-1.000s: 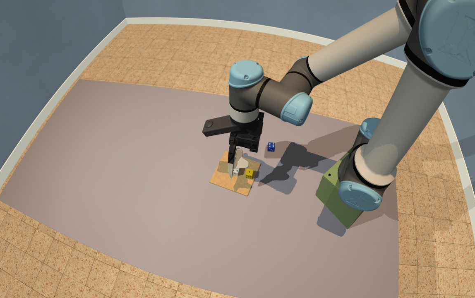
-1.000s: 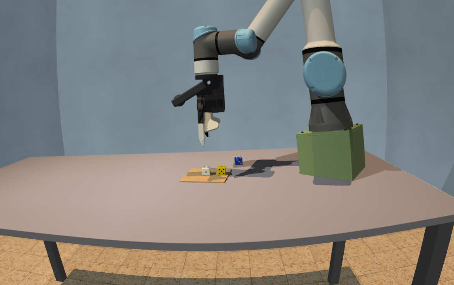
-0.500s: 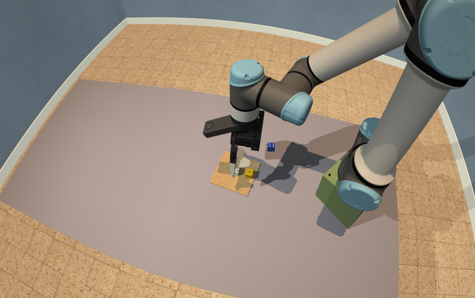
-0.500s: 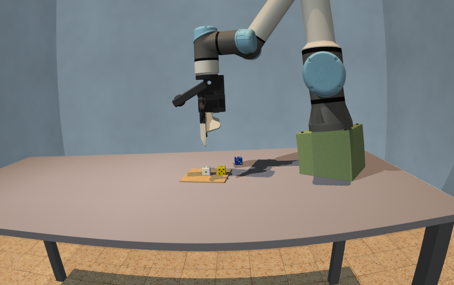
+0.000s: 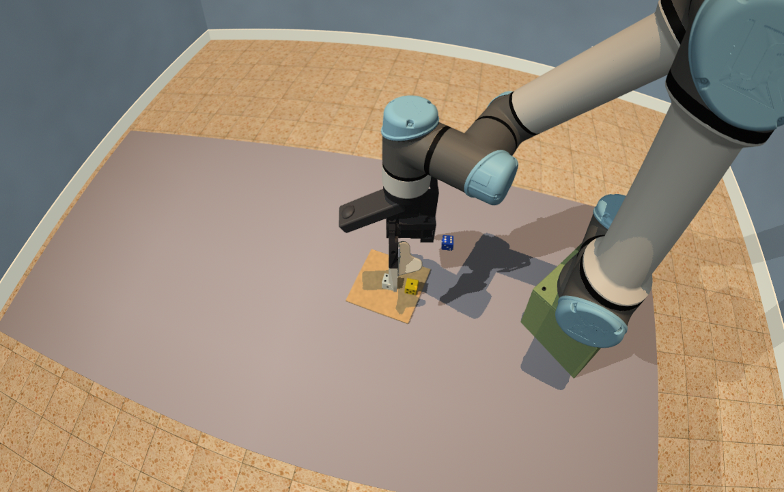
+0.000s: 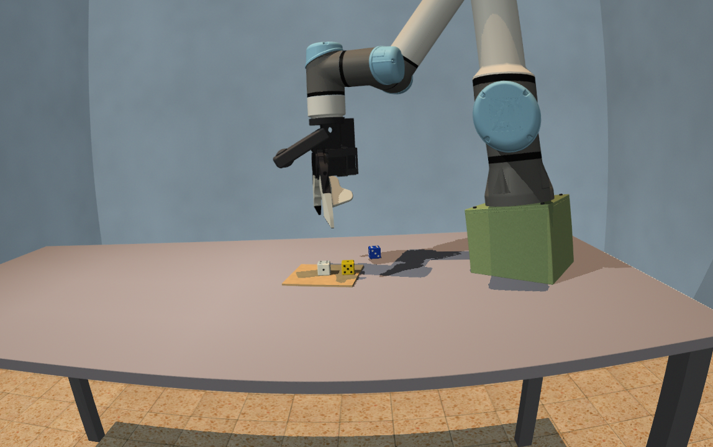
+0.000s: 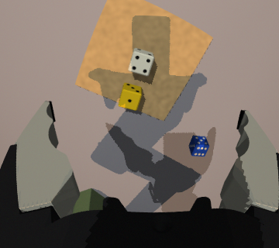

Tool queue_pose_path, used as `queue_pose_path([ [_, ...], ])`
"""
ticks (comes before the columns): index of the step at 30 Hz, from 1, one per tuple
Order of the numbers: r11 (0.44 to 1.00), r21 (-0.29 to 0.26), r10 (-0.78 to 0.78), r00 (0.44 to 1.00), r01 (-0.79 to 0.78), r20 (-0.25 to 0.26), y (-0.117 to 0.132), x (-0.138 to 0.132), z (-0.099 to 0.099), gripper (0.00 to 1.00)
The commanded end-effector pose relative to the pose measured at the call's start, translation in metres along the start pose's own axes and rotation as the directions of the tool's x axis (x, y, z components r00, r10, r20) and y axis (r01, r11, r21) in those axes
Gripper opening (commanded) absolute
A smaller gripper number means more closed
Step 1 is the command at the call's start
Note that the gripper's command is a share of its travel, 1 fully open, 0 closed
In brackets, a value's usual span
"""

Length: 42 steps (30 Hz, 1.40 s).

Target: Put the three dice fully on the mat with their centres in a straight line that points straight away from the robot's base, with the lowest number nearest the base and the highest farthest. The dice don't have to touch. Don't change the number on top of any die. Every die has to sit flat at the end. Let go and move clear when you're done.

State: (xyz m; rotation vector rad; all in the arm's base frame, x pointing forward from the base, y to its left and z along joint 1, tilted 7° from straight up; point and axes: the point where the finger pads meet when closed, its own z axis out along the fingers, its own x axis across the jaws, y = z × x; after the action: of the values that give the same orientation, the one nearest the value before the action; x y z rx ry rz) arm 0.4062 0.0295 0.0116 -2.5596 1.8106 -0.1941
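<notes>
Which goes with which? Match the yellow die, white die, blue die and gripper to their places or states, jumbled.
1. yellow die
2. white die
3. blue die
4. gripper

A. off the mat
B. open
C. on the mat, one on top
D. on the mat, four on top

1-C, 2-D, 3-A, 4-B

Blue die (image 5: 447,242) off mat (image 5: 374,304); yellow die (image 5: 410,286) on it.

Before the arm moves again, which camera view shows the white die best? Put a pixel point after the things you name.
The wrist view: the white die's (image 5: 386,281) (image 6: 323,267) (image 7: 142,63) four-pip top is large and unblocked. The exterior shows its side, small; in the top view a finger partly covers it.
</notes>
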Motion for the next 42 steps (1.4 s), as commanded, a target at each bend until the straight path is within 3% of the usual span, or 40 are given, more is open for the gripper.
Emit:
queue_pose_path([
  [1, 0.994, 0.003, -0.110, 0.994, 0.110, 0.002, 0.003, 0.003, 0.000, 1.00],
  [10, 0.959, 0.003, -0.282, 0.959, 0.282, 0.002, 0.008, 0.007, 0.001, 1.00],
  [22, 0.809, 0.003, -0.588, 0.809, 0.588, 0.001, 0.020, 0.015, 0.002, 1.00],
  [24, 0.809, 0.003, -0.588, 0.809, 0.588, 0.001, 0.020, 0.015, 0.002, 1.00],
  [35, 0.580, 0.004, -0.815, 0.580, 0.815, 0.001, 0.033, 0.023, 0.003, 1.00],
  [38, 0.491, 0.004, -0.871, 0.491, 0.871, 0.000, 0.038, 0.025, 0.003, 1.00],
  [41, 0.483, 0.004, -0.875, 0.483, 0.875, 0.000, 0.038, 0.026, 0.004, 1.00],
  [42, 0.449, 0.004, -0.893, 0.449, 0.893, 0.000, 0.040, 0.027, 0.004, 1.00],
])
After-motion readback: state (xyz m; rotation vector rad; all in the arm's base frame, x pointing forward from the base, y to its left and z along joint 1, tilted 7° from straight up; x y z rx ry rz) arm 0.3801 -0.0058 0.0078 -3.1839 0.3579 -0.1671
